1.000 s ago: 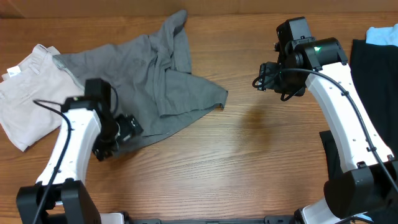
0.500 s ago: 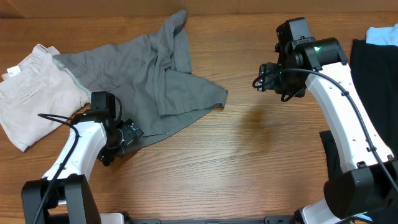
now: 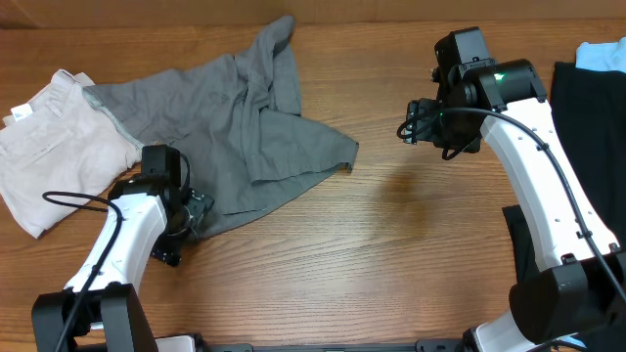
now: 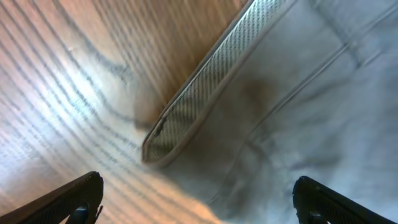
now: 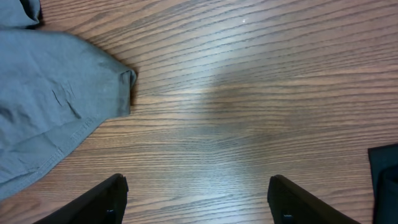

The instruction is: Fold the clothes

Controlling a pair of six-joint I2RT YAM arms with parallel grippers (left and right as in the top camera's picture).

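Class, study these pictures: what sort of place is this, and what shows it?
Probably a robotics lab bench for clothes folding: white left arm and right arm at a wooden table, grey shorts spread out, beige shorts and black garment nearby.

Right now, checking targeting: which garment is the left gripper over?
The grey shorts: the left gripper hangs over their pale-lined edge; beige shorts and black garment lie aside.

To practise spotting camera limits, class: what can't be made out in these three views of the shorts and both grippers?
- Left wrist: left gripper fingers cut off by the bottom edge; grey shorts blurred at right.
- Overhead: its fingers hidden under its own wrist; contact with the shorts unclear.
- Overhead: black garment cut off by the right edge.
- Right wrist: right gripper fingers cut off by the bottom edge.
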